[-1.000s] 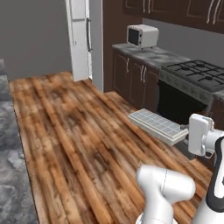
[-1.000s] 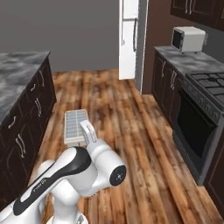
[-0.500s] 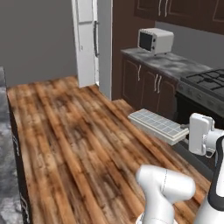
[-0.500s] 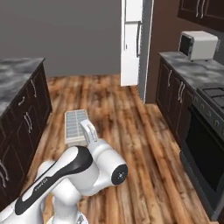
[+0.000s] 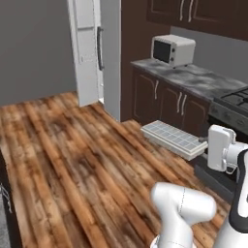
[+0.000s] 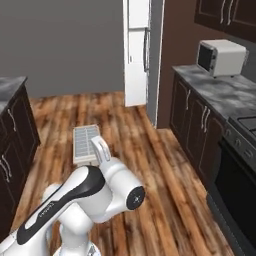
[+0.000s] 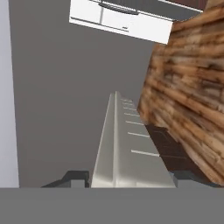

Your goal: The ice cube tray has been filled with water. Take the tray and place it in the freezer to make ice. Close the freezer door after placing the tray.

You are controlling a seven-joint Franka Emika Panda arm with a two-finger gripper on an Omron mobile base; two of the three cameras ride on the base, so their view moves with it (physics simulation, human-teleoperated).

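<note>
The white ice cube tray (image 5: 172, 137) hangs level above the wooden floor, its grid of cells showing a pale water sheen. My gripper (image 5: 202, 144) is shut on the tray's near end. In the right base view the ice cube tray (image 6: 85, 144) sticks out ahead of the gripper (image 6: 96, 153). The hand view looks along the ice cube tray (image 7: 127, 148), edge-on between the two fingertips of the gripper (image 7: 129, 178). Ahead stands the tall light grey freezer (image 5: 110, 58), its freezer door (image 5: 86, 53) not swung open, with the white outside facing me. The freezer (image 6: 155, 60) and freezer door (image 6: 136, 50) rise at the back.
A white microwave (image 5: 173, 50) sits on the grey counter (image 5: 193, 77) over dark cabinets to the right. The black oven (image 6: 235, 195) is close on the right. A dark island cabinet (image 6: 12, 130) flanks the left. Open wooden floor (image 5: 63, 145) leads to the freezer.
The whole picture has shifted: the base has driven closer to the freezer, which looms larger now. The tray stays in my gripper at the same place relative to the arm.
</note>
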